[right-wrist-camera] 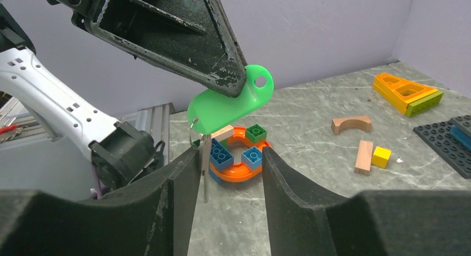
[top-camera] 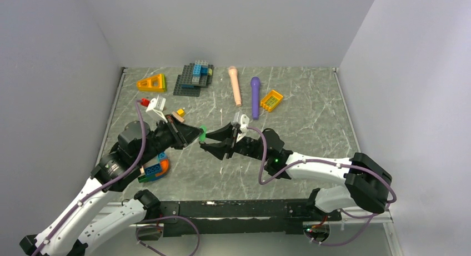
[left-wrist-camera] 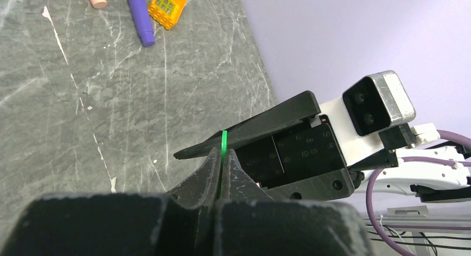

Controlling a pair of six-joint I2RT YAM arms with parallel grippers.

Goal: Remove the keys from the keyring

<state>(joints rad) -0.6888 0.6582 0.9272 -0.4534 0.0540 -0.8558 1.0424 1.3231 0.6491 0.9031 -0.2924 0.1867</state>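
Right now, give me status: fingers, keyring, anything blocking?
Left gripper shut on green key tag, held off the table. Right gripper open, fingers either side of the hanging key, not gripping. Key not yet removed. Nothing blocking.

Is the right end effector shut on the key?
No, the right wrist view shows the right end effector open, with the key hanging in the gap.

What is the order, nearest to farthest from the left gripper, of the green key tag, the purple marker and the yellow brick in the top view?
1. green key tag: pinched in the left gripper itself.
2. purple marker: beyond the gripper, towards the far right.
3. yellow brick: just right of the marker, farthest.
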